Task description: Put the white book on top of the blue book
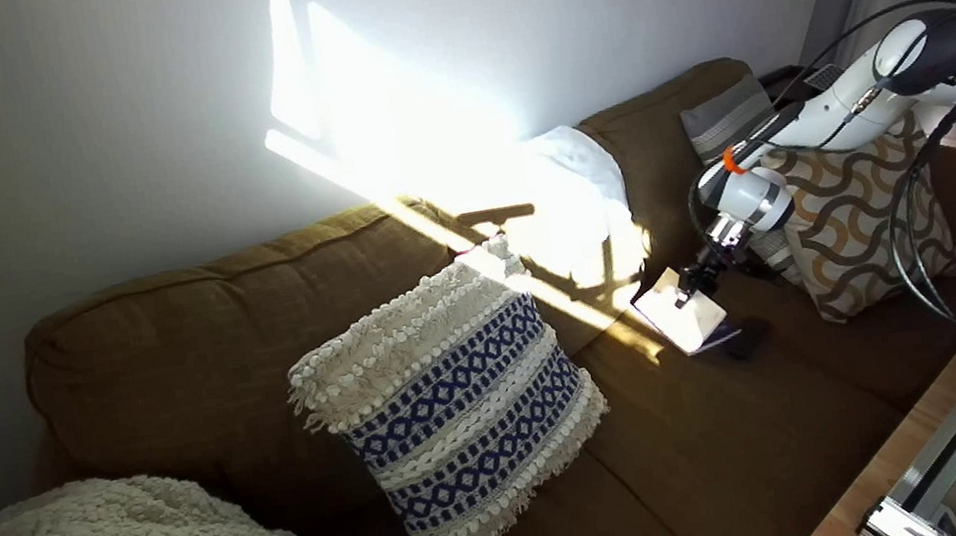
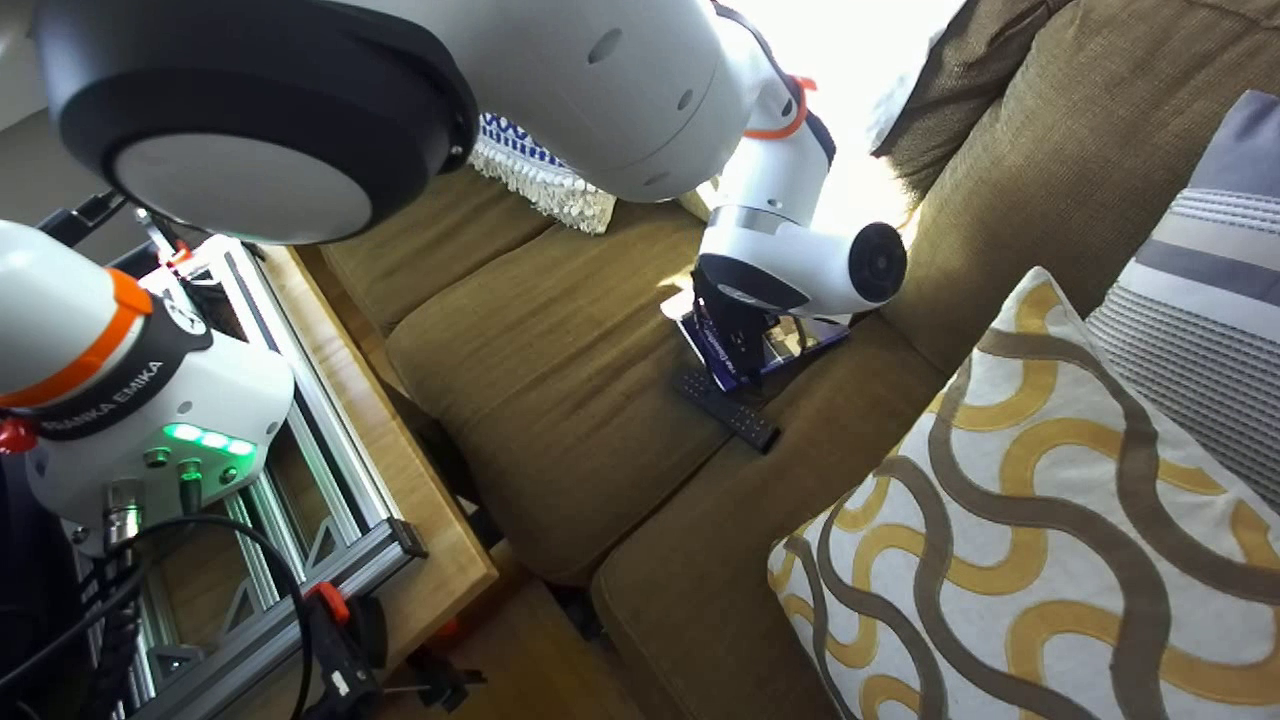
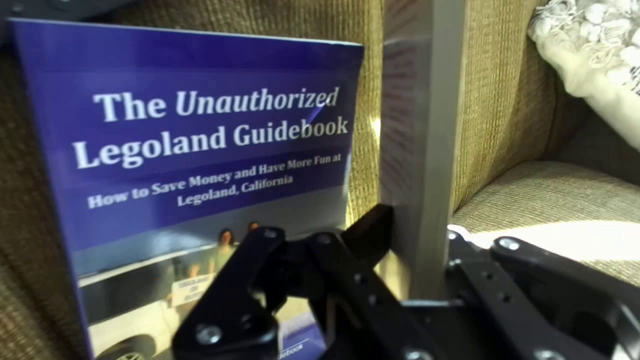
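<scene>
The brown sofa (image 1: 706,433) extends across both exterior views and bears the pillows. The robot arm (image 2: 600,90) reaches over the seat. The wavy-patterned pillow (image 2: 1000,520) partly overlaps the striped pillow (image 2: 1190,290). The knit pillow (image 1: 464,423), banded in blue and cream, leans on the backrest in an exterior view.

Blue book (image 3: 215,75): lies on the seat, cover facing up. The cover reads "The Unauthorized Legoland Guidebook".

White book (image 3: 445,150): held in the tool. In the wrist view it appears edge-on, alongside the right edge of the blue cover. In an exterior view its sunlit face overlaps the blue book, part of which shows past it. Contact between the two books cannot be determined.

Tool (image 3: 417,237): narrowed onto the white book, with a finger at either side of it.

Remote control (image 2: 725,408): black; lies on the seat, just beside the blue book.
</scene>
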Available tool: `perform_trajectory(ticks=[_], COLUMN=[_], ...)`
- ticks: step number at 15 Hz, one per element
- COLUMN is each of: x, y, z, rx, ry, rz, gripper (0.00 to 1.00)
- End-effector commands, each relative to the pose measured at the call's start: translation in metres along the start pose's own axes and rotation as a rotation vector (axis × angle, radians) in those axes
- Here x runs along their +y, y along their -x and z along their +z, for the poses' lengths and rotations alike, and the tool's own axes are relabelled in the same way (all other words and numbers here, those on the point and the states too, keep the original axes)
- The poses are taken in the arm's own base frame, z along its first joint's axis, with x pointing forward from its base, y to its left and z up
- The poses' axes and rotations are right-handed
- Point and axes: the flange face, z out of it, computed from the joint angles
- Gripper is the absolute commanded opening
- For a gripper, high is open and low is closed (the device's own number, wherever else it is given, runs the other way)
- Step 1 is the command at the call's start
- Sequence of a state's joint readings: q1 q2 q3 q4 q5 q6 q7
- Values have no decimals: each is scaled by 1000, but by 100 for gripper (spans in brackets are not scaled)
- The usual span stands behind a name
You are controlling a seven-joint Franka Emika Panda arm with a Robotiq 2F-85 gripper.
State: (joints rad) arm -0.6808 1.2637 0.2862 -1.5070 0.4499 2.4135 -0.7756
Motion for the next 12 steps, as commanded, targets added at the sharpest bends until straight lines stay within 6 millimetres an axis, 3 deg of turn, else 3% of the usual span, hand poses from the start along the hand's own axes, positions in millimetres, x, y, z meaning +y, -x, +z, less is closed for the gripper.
perform_trajectory(ticks=[1,5,12], x=[19,39,53], y=[7,8,-1], z=[-25,-19,0], rx=[10,31,123], ry=[12,34,60], rz=[-18,-4,15], gripper=[3,3,3])
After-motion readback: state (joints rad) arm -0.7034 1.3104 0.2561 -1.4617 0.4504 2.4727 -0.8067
